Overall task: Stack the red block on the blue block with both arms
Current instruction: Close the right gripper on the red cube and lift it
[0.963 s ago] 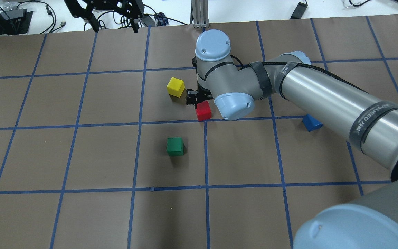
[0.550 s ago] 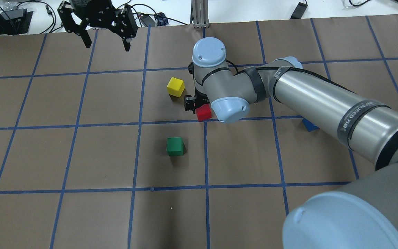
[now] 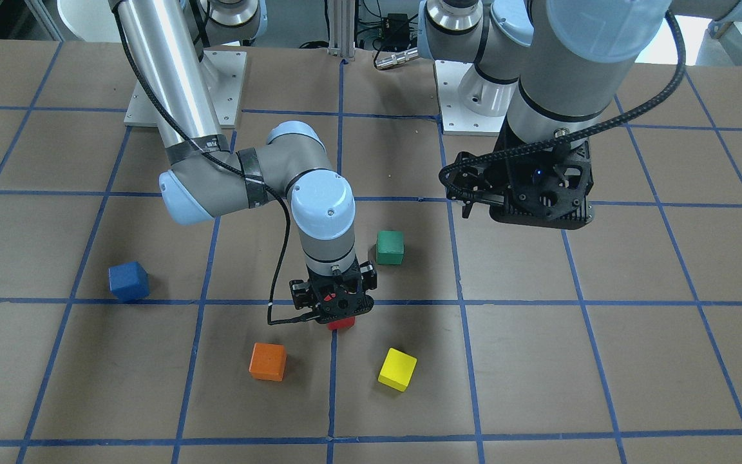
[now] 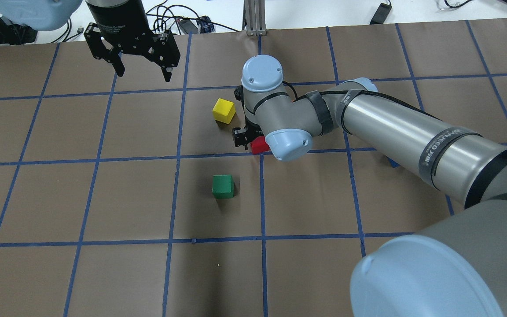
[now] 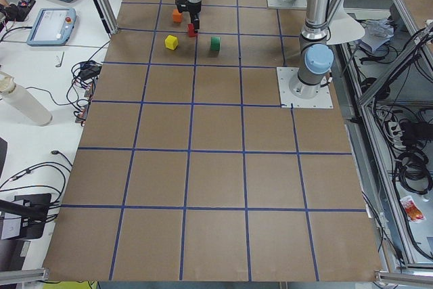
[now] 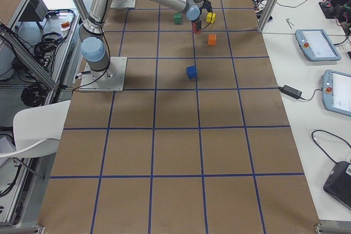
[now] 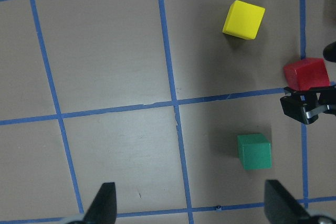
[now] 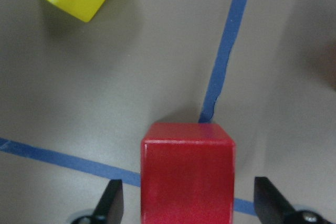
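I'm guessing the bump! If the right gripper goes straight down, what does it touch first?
Most likely the red block, which sits right under the right gripper, between its open fingers. The fingers may slip past its sides toward the table; depth is unclear.

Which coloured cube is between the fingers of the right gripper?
The small red matte cube: it alone sits between the right gripper's open fingers.

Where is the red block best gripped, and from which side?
Take the red block by two opposite side faces, from straight above. It sits flat on the table, its parallel sides are free, and the open right pincer straddles them.
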Tool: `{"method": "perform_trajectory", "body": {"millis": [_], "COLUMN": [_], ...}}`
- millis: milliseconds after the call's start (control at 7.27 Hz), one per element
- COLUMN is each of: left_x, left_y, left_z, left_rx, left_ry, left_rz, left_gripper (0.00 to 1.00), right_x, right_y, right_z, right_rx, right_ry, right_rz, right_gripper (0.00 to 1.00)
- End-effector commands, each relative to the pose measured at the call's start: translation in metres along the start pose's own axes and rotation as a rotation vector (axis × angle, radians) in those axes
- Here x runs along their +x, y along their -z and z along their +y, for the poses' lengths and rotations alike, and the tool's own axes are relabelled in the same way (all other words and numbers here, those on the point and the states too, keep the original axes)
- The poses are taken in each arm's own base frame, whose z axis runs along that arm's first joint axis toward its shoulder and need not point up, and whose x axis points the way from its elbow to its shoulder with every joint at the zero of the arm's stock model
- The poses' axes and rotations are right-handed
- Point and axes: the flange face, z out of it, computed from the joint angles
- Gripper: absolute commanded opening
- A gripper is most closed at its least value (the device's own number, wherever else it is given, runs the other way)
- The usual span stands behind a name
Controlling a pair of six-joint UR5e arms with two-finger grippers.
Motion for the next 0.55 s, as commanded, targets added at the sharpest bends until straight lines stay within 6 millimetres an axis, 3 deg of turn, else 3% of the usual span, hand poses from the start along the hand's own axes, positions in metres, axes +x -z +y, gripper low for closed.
{"method": "perform_trajectory", "body": {"millis": [0, 138, 275, 413], "left_x": [0.0, 0.002, -0.002, 0.0], "left_y": [-0.001, -0.003, -0.005, -0.006], "left_z": [0.007, 0.012, 0.014, 0.014], "left_rx": [-0.001, -0.007, -0.011, -0.01], "left_ry": [-0.008, -0.008, -0.005, -0.008], "left_rz": [-0.003, -0.003, -0.002, -0.001], "left_gripper": [1.0, 1.0, 1.0, 1.0], "right_x": [-0.001, 0.001, 0.001, 0.015], "right_y": [0.003, 0.006, 0.02, 0.046], "right_z": [-0.001, 0.0, 0.0, 0.003], "right_rx": [0.004, 0.0, 0.012, -0.001], "right_ry": [0.001, 0.0, -0.002, -0.02], "right_rz": [-0.004, -0.001, -0.001, 0.012], "right_gripper": [0.02, 0.0, 0.0, 0.0]}}
